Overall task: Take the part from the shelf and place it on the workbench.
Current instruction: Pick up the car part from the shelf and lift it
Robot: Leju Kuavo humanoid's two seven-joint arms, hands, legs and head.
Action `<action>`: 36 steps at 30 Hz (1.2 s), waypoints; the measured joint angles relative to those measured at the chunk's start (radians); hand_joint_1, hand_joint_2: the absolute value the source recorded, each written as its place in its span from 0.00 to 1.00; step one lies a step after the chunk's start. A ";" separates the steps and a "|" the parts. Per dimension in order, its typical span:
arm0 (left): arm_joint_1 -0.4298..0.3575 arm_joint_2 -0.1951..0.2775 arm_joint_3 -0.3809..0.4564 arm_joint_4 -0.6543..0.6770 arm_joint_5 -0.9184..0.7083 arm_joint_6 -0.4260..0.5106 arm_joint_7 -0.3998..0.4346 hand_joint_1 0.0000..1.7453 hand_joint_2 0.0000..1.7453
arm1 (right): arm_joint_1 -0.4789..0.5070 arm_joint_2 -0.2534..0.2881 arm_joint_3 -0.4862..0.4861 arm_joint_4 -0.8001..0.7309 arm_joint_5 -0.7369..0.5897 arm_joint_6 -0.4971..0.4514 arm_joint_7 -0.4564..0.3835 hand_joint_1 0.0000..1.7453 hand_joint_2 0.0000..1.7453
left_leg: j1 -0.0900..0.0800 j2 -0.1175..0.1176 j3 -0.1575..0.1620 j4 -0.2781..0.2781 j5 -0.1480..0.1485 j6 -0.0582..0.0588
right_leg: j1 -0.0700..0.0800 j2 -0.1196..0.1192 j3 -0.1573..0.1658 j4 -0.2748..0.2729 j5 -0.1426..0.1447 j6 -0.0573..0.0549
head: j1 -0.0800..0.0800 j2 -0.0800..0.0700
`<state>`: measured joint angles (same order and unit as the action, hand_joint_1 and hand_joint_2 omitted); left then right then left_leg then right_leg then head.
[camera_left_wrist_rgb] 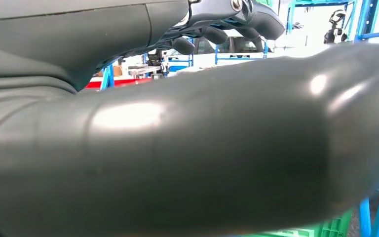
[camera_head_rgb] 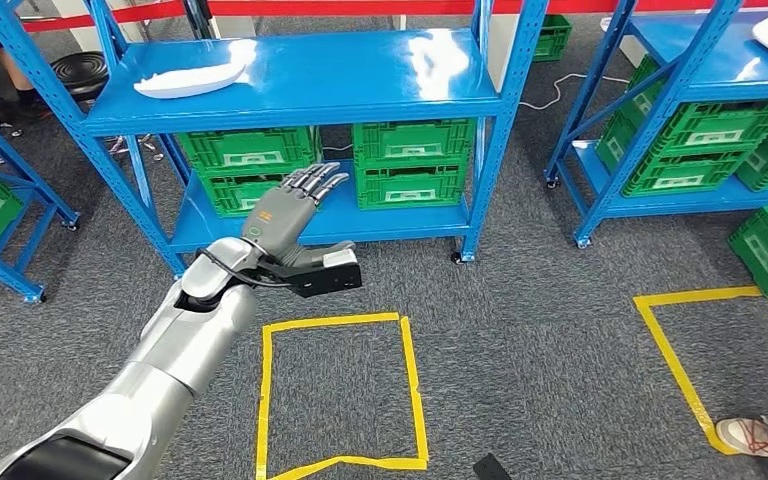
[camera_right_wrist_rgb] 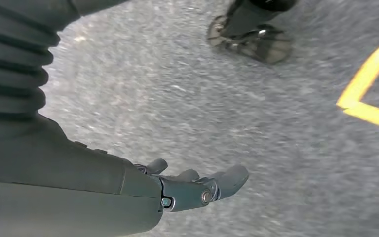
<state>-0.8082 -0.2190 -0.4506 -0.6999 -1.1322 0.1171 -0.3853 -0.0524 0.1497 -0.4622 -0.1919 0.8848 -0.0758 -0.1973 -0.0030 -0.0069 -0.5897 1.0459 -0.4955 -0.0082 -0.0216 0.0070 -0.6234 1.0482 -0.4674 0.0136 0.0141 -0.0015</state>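
grey carpet below; left hand fingers spread, holding nothing.

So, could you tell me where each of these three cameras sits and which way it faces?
Head view: high on the body, looking forward and down at the blue shelf holding a white part; the raised left hand shows.
Left wrist view: behind the left hand, facing blue racks.
Right wrist view: on the hanging arm, looking down at grey carpet; the right hand shows.
Shared: yellow floor tape in the head and right wrist views.
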 joint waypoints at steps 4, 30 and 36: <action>0.000 0.005 0.009 0.010 0.000 -0.001 -0.007 0.00 0.00 | -0.001 -0.001 0.001 0.000 0.019 -0.001 -0.102 0.00 0.00 | 0.000 0.000 0.000 0.000 0.000 0.004 | 0.000 0.000 0.003 -0.004 0.003 0.005 | 0.000 0.000; -0.016 0.009 0.010 0.073 -0.001 0.003 -0.014 0.00 0.00 | -0.001 -0.006 -0.002 0.000 -0.002 0.036 -0.108 0.00 0.00 | 0.000 0.000 0.001 0.000 0.001 0.005 | 0.000 0.000 0.003 -0.005 0.004 0.006 | 0.000 0.000; -0.023 0.006 0.010 0.099 -0.002 0.019 0.000 0.00 0.00 | 0.000 -0.006 -0.019 0.000 -0.009 0.084 -0.093 0.00 0.00 | -0.004 0.001 0.000 0.002 -0.001 0.013 | -0.005 -0.001 0.005 -0.013 0.008 0.013 | 0.000 0.000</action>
<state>-0.8316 -0.2127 -0.4402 -0.6013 -1.1345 0.1359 -0.3851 -0.0526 0.1432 -0.4809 -0.1919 0.8758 0.0079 -0.2905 -0.0072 -0.0061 -0.5897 1.0476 -0.4962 0.0052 -0.0263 0.0062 -0.6182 1.0356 -0.4595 0.0267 0.0136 -0.0015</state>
